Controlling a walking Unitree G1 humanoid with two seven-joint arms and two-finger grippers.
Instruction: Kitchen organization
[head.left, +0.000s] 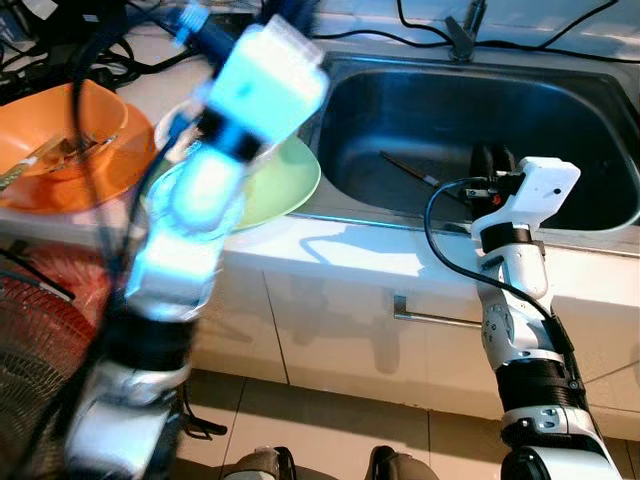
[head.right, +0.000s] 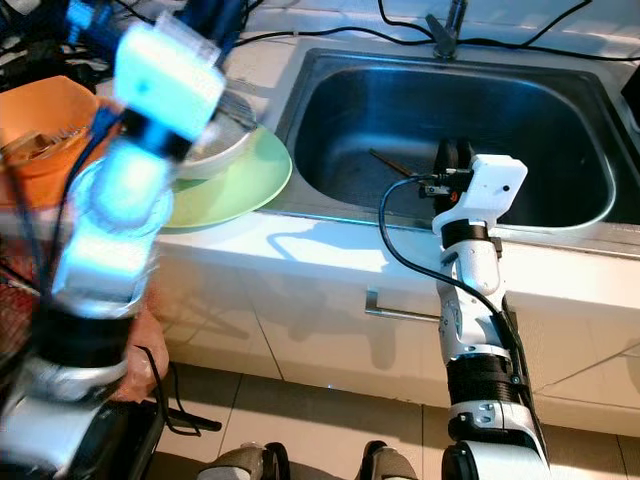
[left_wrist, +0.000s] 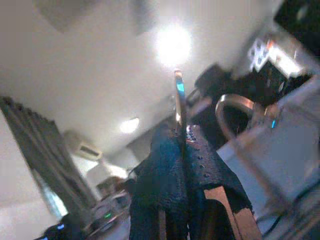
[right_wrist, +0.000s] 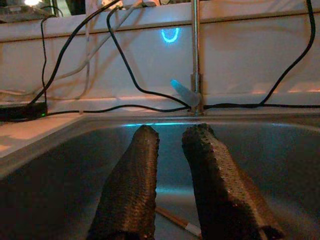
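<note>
Right now the left arm is sweeping up close to the head camera, blurred, crossing the counter at about ten o'clock of the sink (head.left: 610, 120). Seen from its wrist, the left gripper (left_wrist: 182, 137) is pressing its two black fingers together on a thin metal utensil (left_wrist: 178, 97), which is sticking up past the tips toward the ceiling; what kind of utensil it is cannot be told.

On the counter, a green plate (head.right: 255, 185) is lying at nine o'clock of the sink, carrying a white bowl (head.right: 215, 150), and an orange bowl (head.left: 110, 150) is sitting farther out toward nine o'clock with something pale inside it.

The right gripper (right_wrist: 167, 137) is reaching over the sink's front rim at six o'clock, its fingers standing narrowly apart with nothing between them. Just to the left of them as seen from the head, a thin stick-like utensil (head.left: 410, 170) is lying on the sink floor. The faucet (right_wrist: 195, 75) is standing at twelve o'clock, with black cables (right_wrist: 125, 65) trailing along the back ledge.
</note>
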